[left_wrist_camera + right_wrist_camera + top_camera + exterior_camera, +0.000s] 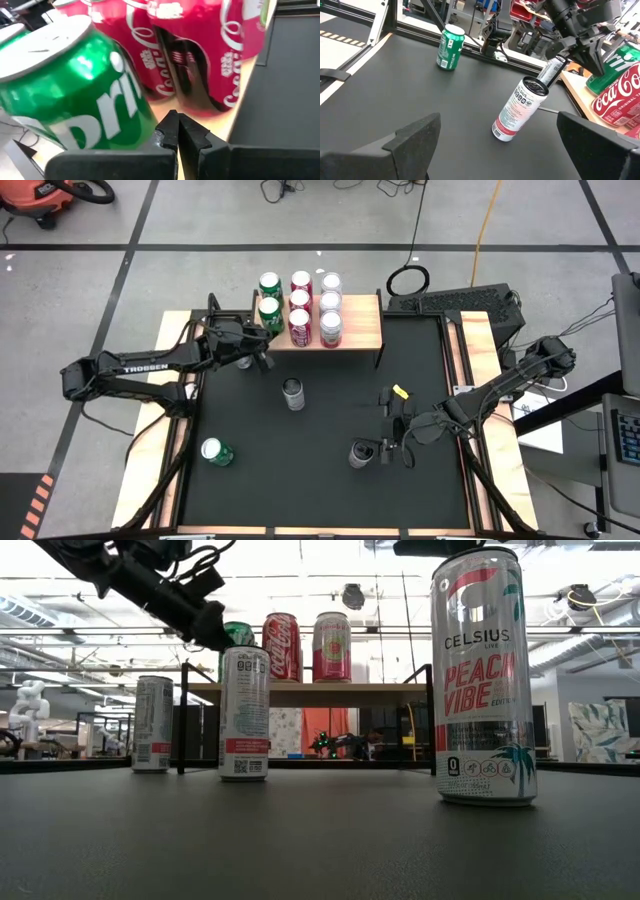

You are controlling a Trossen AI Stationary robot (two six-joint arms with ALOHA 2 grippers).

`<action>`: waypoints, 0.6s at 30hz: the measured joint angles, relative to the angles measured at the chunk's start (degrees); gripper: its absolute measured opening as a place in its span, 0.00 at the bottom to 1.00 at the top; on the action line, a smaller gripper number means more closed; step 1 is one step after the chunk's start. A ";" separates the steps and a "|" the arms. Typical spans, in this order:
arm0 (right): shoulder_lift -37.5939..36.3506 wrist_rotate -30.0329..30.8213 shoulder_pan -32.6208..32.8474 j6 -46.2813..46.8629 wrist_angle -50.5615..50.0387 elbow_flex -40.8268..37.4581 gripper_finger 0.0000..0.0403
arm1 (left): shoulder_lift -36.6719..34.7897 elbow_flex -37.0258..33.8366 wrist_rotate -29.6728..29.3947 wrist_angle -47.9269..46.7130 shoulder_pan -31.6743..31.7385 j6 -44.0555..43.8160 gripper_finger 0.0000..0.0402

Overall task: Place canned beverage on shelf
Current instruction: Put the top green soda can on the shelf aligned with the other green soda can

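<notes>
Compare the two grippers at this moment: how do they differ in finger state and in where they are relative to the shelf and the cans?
The left gripper is shut and empty, at the shelf's left end beside the green can; the right gripper is open. The left one is at shelf height, while the right one is raised over the black mat, higher than the top of a grey can standing there. Both hold nothing.
</notes>
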 joint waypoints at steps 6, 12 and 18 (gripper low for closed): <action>0.00 -0.02 0.00 0.47 -0.04 0.00 0.94 | 2.71 0.00 -0.08 1.96 1.51 1.00 0.02; 0.00 -0.02 0.00 0.47 -0.45 0.00 0.94 | 5.08 0.00 -0.14 2.29 2.31 1.04 0.02; 0.02 -0.02 0.00 0.49 -0.86 0.00 0.94 | 5.32 0.00 -1.85 2.19 2.27 1.43 0.02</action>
